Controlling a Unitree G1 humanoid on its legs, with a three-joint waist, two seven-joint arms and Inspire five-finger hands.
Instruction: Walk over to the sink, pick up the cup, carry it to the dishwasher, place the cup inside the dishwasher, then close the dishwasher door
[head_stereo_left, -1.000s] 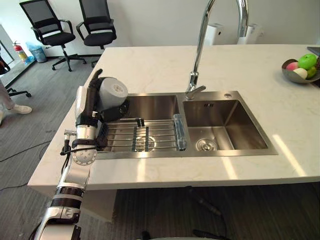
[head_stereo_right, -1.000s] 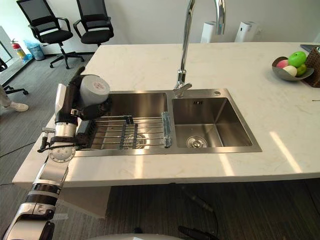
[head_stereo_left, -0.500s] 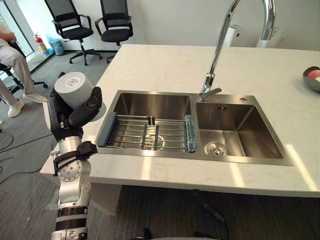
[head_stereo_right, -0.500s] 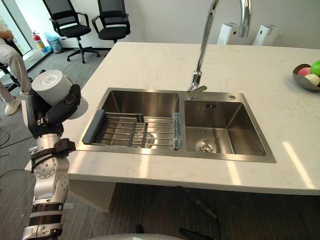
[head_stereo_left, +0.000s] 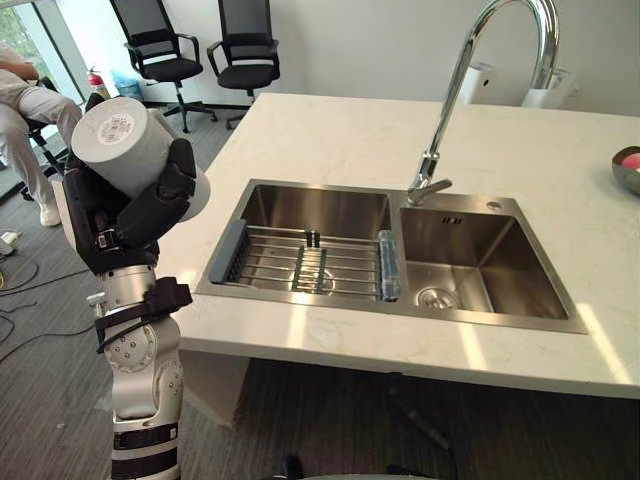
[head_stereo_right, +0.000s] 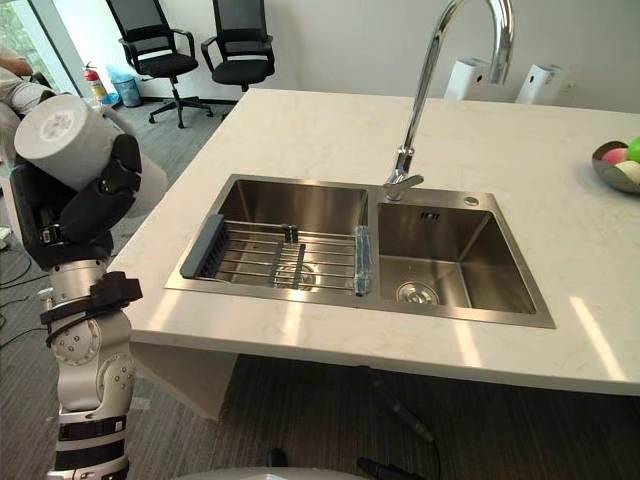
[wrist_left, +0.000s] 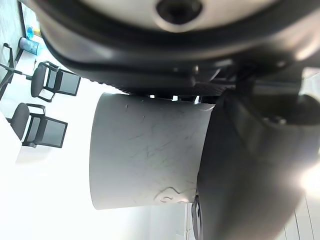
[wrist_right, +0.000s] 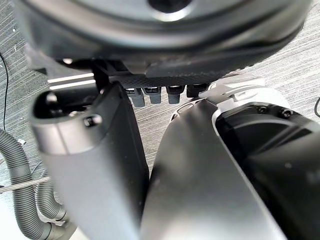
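The left hand (head_stereo_left: 135, 215), held high, has fingers and thumb wrapped round a grey cup (head_stereo_left: 128, 150), which is tilted with its closed end toward 10 o'clock. The sink (head_stereo_left: 300, 205) lies at 3 o'clock of it, well apart, set in a pale counter (head_stereo_left: 340, 130). The right hand (wrist_right: 87, 160) grips nothing.

Bright, even daylight; pale glare streaks lie on the countertop (head_stereo_left: 312, 328) beside the sink (head_stereo_left: 470, 318).
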